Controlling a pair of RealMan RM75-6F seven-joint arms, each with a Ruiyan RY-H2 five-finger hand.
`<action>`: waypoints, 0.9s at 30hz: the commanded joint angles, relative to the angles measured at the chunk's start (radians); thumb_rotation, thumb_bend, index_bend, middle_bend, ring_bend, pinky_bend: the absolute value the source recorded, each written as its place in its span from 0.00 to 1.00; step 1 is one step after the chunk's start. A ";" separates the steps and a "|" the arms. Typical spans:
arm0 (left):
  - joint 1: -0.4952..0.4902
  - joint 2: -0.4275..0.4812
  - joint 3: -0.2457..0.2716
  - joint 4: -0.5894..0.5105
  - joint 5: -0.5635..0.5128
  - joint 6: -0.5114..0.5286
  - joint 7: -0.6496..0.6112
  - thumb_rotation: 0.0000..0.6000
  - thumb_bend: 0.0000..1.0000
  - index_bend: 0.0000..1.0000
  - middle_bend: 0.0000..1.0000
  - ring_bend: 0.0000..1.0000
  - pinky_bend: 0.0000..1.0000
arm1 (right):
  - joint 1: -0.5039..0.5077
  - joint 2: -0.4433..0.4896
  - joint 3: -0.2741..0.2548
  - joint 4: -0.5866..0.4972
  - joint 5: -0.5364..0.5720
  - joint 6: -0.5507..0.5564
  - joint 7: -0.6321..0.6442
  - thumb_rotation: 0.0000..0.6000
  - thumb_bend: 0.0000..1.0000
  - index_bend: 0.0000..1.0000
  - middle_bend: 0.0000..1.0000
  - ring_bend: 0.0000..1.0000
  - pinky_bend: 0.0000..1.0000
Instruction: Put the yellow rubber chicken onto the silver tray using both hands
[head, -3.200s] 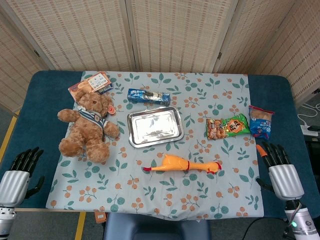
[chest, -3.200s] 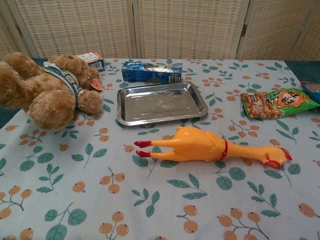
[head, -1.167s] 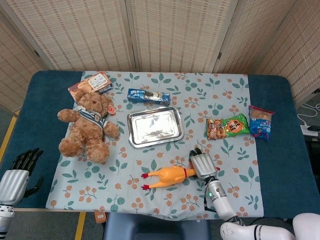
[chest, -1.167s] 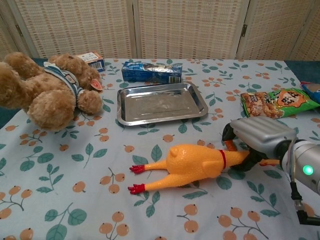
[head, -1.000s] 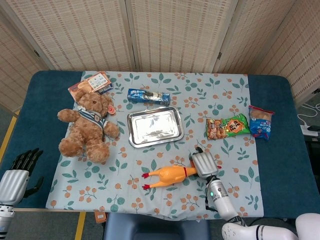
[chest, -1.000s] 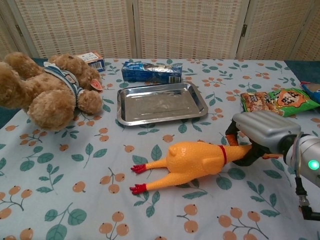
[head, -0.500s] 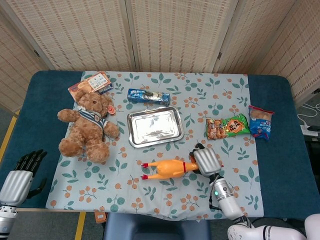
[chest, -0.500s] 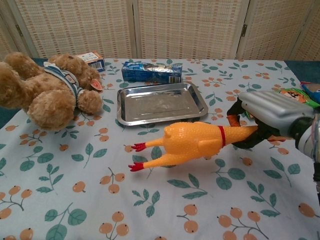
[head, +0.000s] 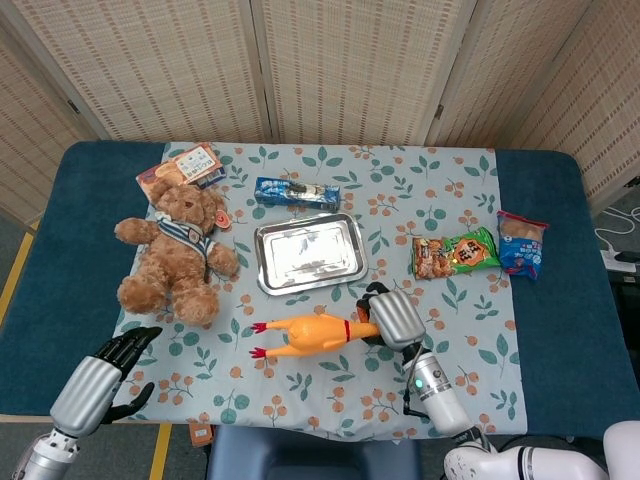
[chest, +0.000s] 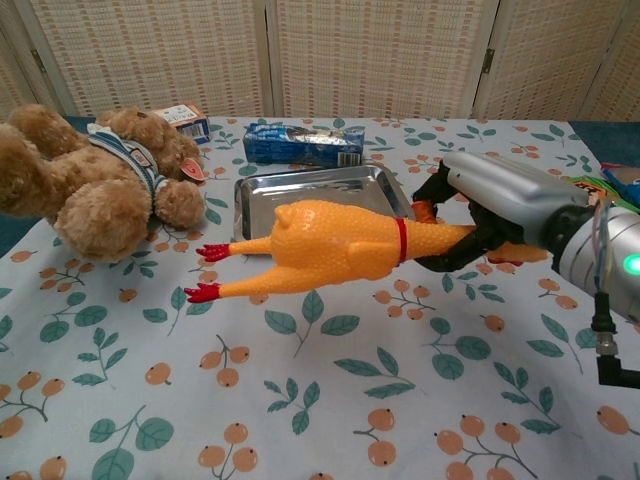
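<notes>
The yellow rubber chicken (head: 305, 334) (chest: 330, 245) hangs above the cloth, its red feet pointing left. My right hand (head: 393, 317) (chest: 490, 205) grips it by the neck, just past the red collar. The silver tray (head: 309, 253) (chest: 262, 188) lies empty behind it; in the chest view the chicken's body covers the tray's front half. My left hand (head: 100, 382) shows only in the head view, at the table's near-left corner, holding nothing, with its fingers spread.
A brown teddy bear (head: 178, 249) (chest: 85, 179) lies left of the tray. A blue packet (head: 296, 192) (chest: 303, 144) sits behind the tray. A green snack bag (head: 455, 254) and a blue one (head: 522, 243) lie to the right. An orange-and-white box (head: 182, 166) is behind the bear.
My right hand has lifted the chicken higher and carried it left, toward the tray. My left hand has come in from the left edge toward the table's near-left corner.
</notes>
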 joint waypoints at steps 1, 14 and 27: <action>-0.025 -0.032 -0.003 -0.192 0.027 -0.087 0.237 1.00 0.38 0.00 0.12 0.11 0.24 | 0.002 -0.011 0.001 -0.022 0.005 0.017 -0.020 1.00 0.30 0.87 0.58 0.77 0.97; -0.169 -0.331 -0.187 -0.331 -0.335 -0.317 0.615 1.00 0.36 0.00 0.07 0.07 0.20 | 0.008 -0.067 0.049 -0.103 0.064 0.151 -0.189 1.00 0.30 0.87 0.58 0.78 0.97; -0.332 -0.618 -0.312 -0.168 -0.545 -0.327 0.817 1.00 0.36 0.00 0.00 0.02 0.17 | 0.016 -0.108 0.091 -0.171 0.113 0.248 -0.294 1.00 0.31 0.87 0.59 0.80 0.99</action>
